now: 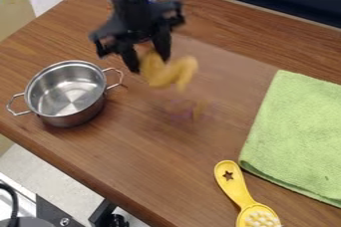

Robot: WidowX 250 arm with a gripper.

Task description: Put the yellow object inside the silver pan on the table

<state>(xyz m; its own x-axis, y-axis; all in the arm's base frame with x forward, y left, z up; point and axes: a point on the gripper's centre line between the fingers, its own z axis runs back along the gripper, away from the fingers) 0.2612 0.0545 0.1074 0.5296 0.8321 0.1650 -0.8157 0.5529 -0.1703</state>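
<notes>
Hanging at end effector (150,62) tips: yellow object (160,75).

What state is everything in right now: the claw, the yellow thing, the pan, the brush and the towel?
Claw: closed on the yellow object, above the table.
Yellow object: held up off the table; too blurred to name.
Silver pan: upright, lidless, nothing inside.
Yellow brush: lying down, pale bristles up.
Green towel: laid out flat.
</notes>
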